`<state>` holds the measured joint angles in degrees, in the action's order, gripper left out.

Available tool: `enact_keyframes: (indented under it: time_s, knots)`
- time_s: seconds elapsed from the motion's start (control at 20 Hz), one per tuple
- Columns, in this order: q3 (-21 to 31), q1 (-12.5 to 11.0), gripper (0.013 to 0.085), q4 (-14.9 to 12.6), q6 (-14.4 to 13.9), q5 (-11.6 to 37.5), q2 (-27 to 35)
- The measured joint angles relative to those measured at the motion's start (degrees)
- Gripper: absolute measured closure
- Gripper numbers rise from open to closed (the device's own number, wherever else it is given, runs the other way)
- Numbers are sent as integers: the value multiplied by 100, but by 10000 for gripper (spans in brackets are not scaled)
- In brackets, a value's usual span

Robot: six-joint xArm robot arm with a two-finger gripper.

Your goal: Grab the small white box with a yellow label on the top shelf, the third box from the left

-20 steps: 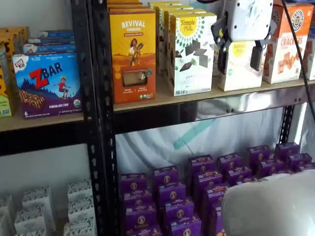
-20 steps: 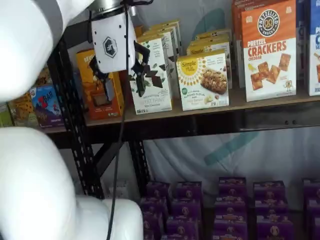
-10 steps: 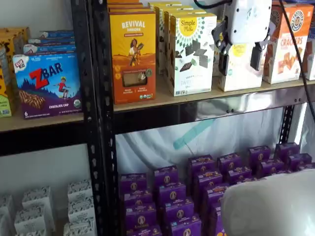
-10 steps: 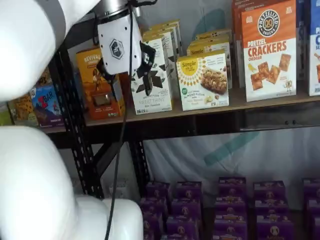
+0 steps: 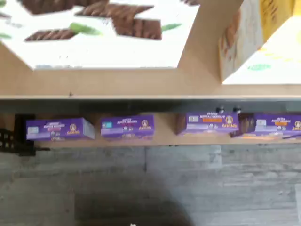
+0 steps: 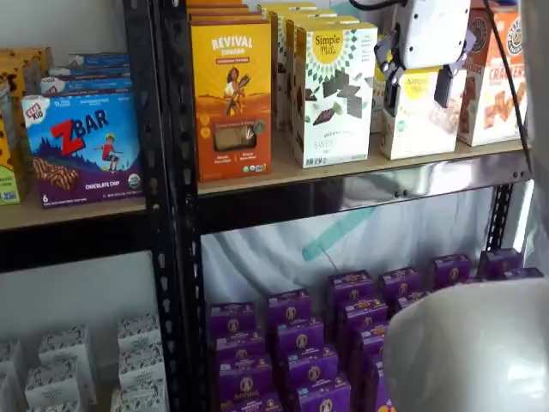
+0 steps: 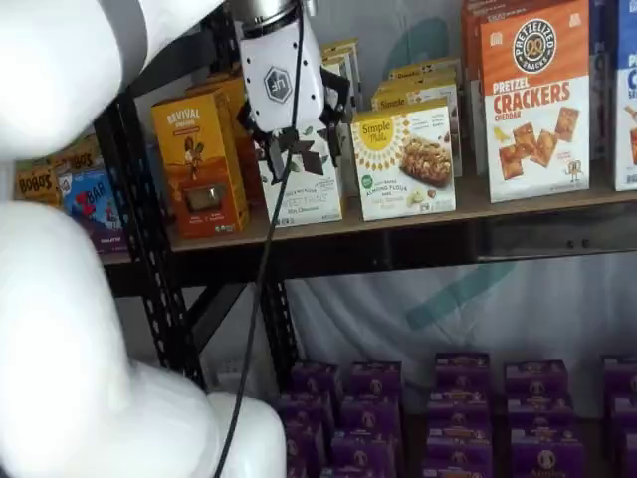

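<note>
1. Hanging in front of the rack, the gripper (image 6: 419, 87) shows its white body and two black fingers (image 6: 390, 93) with a plain gap between them, and the front of the small white box (image 6: 418, 116) shows through that gap. The claw is spread and nothing is pinched; I judge it is held wide so the carton can pass between the fingers.
2. Just behind it, the small white box stands upright at the front edge of the top shelf (image 6: 360, 167), between the taller white box (image 6: 334, 93) with dark squares and the orange crackers box (image 6: 493, 81). Its forward place leaves its sides reachable.
3. Seen from the other side, the gripper (image 7: 294, 134) overlaps the taller white box (image 7: 304, 184) instead, and the small white box (image 7: 405, 159) is wholly uncovered: sunburst, cookie picture and green badge. That mismatch suggests the claw is well short of the carton.
4. Looking down, the wrist view alone shows the shelf board's edge (image 5: 141, 89) from above, both cartons' faces, and purple boxes (image 5: 127, 127) on a lower level.
</note>
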<state>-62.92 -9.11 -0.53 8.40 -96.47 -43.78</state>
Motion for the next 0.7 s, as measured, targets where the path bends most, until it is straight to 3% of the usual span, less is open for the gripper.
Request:
enact_keyframes:
  time_s: [0.35, 0.7]
  knots:
    - [-239, -407, 130, 42, 381, 552, 524]
    - [-538, -648, 130, 105, 606, 818, 912]
